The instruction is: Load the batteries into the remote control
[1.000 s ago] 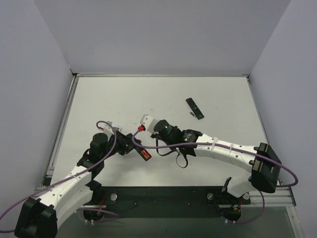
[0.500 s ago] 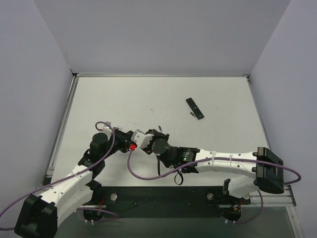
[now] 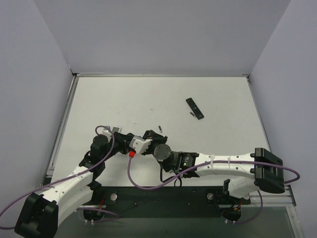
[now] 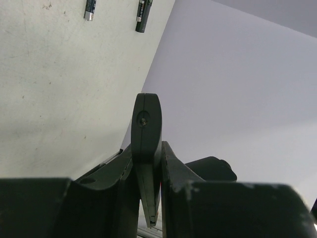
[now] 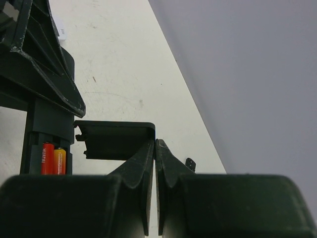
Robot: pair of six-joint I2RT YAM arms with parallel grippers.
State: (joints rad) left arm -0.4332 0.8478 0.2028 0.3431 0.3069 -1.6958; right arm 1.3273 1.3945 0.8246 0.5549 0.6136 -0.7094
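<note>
Two red cylindrical battery cells (image 5: 47, 158) sit side by side in the open compartment of the slim black plastic remote control (image 4: 147, 116). Your left gripper (image 4: 147, 148) clamps this remote by its flat faces, over the near-left part of the white table top (image 3: 124, 99). Your right gripper (image 5: 156, 144) has its fingers pressed together on the right edge of a flat black rectangular battery cover (image 5: 114, 140), which lies just beside the compartment with its small tabs turned towards the red cells. From above, a small dark loose cell (image 3: 160, 128) lies on the table just beyond the two grippers. Well apart to the right, a second black remote control (image 3: 194, 108) lies flat, with another small dark cell (image 3: 192, 113) just beside its near edge. The left wrist view shows a dark grey cell (image 4: 89, 9) and a neighbouring dark grey cell (image 4: 144, 15) lying near each other on the table. You cannot tell which of the cells seen from above they are.
</note>
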